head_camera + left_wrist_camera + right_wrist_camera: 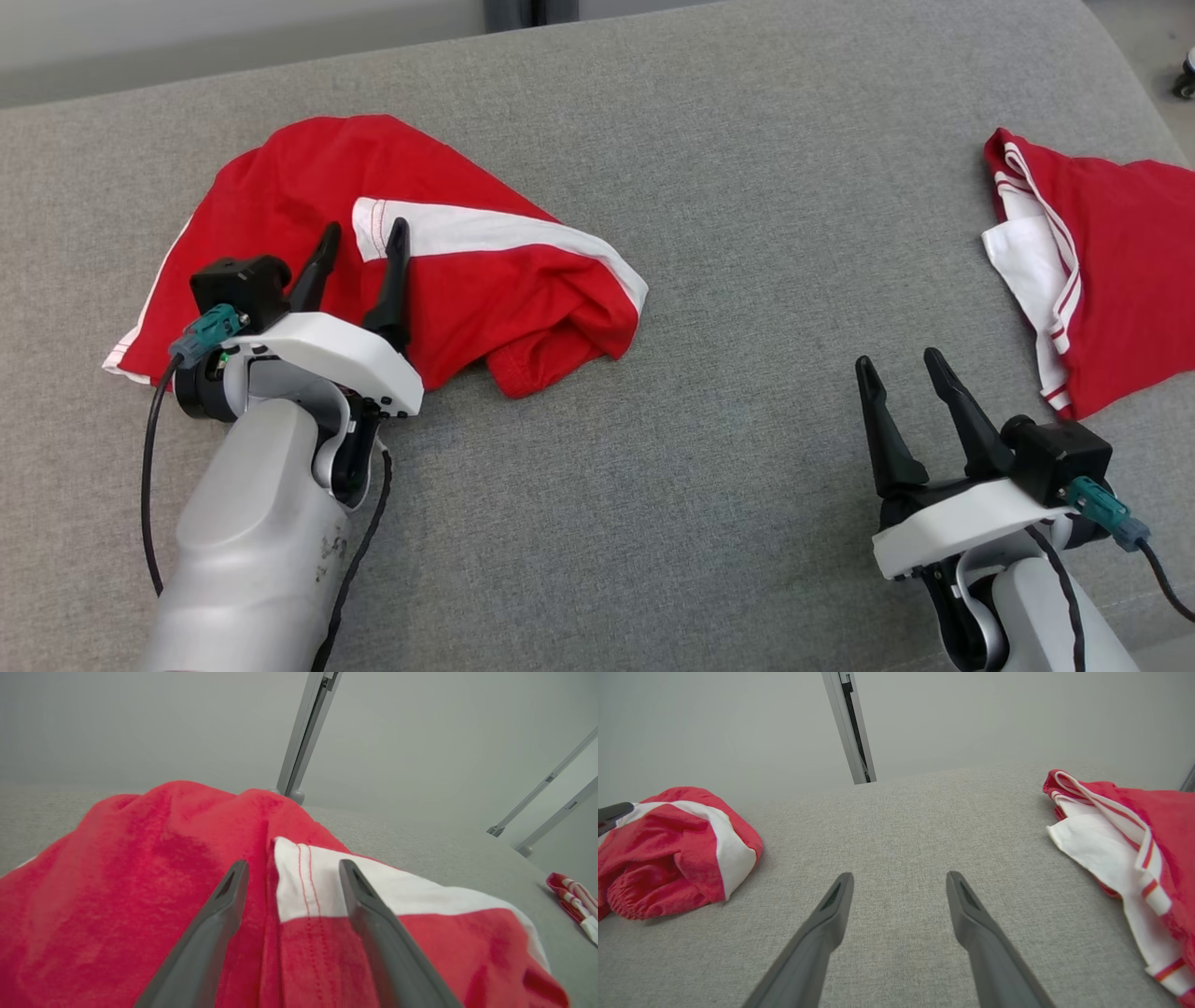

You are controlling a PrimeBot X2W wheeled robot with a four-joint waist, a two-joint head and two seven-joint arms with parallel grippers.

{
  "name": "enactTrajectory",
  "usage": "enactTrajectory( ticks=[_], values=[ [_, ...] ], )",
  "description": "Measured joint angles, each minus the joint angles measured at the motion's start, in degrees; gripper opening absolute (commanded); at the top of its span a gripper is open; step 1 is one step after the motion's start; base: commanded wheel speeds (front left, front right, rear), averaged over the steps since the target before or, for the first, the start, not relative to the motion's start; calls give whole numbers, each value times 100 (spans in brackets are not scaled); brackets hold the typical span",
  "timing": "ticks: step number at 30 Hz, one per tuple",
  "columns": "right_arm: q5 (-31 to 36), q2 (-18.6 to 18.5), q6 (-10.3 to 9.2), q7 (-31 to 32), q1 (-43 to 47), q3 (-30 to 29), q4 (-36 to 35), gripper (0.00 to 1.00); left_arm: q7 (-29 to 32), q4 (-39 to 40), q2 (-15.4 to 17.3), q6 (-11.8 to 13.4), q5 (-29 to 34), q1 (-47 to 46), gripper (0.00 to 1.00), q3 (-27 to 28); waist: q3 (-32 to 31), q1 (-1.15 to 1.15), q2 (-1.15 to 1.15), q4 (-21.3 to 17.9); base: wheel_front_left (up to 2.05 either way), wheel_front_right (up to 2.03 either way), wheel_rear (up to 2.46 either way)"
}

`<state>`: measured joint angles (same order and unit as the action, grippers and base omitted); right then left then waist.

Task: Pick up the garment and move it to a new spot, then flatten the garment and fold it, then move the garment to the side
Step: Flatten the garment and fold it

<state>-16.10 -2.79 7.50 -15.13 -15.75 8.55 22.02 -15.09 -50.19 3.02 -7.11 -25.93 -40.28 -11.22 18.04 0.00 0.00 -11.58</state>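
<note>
Two red-and-white garments lie on the grey surface point(709, 187): a crumpled garment point(485, 280) at the far left, a second garment point(1111, 261) at the right edge. The left gripper point(366, 227) hangs over the crumpled one, jaws spread astride its white band, perhaps touching the cloth. The right gripper point(898, 358), jaws equally wide, holds nothing over bare surface, near right.

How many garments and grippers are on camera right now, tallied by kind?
Red-and-white garments: 2 (crumpled garment, far-right garment)
Grippers: 2 (left gripper, right gripper), both open
Total: 4
</note>
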Motion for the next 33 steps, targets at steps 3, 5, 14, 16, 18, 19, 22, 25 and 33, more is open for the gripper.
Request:
enactTrajectory(
  ticks=[3, 5, 14, 16, 18, 19, 22, 25, 33],
  values=[
    [-1, 0, 0, 0, -13, 7, 7, 100, 0, -124, 0, -24, -96, -18, 100, -53, 8, 0, 0, 4, 0, 0, 0],
    [-2, 0, 0, 0, -16, 19, 10, 100, 0, -131, -2, -31, -200, -25, 100, -171, 14, 0, 0, 5, 0, 0, 0],
    [1, 1, 0, 0, -46, 59, 62, 100, 1, 75, 38, -31, -534, -66, 0, -611, 28, 0, 0, -6, 0, 0, 0],
    [8, 1, 0, 0, -46, 13, 74, 100, -1, 257, 127, -32, -331, -71, 0, -560, 10, 0, 0, -6, 0, 0, 0],
    [9, 1, 0, 0, -46, -57, 94, 100, -1, 364, 151, -31, -224, -49, 0, -547, -26, 0, 0, -9, 0, 0, 0],
    [9, 0, 0, 0, -46, -82, 108, 100, -2, 404, 143, -32, -127, -21, 0, -591, -52, 0, 0, -12, 0, 0, 0],
    [10, 0, 0, 0, -40, -142, 153, 100, 0, 545, 79, -32, -5, 32, 0, -773, -150, 0, 0, -17, 0, 0, 0],
    [10, 0, 0, 0, -16, -185, 200, 100, 0, 789, 25, -32, 54, 32, 0, -1095, -270, 0, 0, -21, 0, 0, 0],
    [-2, 1, 0, 0, 145, -202, 401, 100, 0, 1898, -25, -32, -427, -147, 0, -2336, -684, 0, 0, -6, 0, 0, 0]
  ],
)
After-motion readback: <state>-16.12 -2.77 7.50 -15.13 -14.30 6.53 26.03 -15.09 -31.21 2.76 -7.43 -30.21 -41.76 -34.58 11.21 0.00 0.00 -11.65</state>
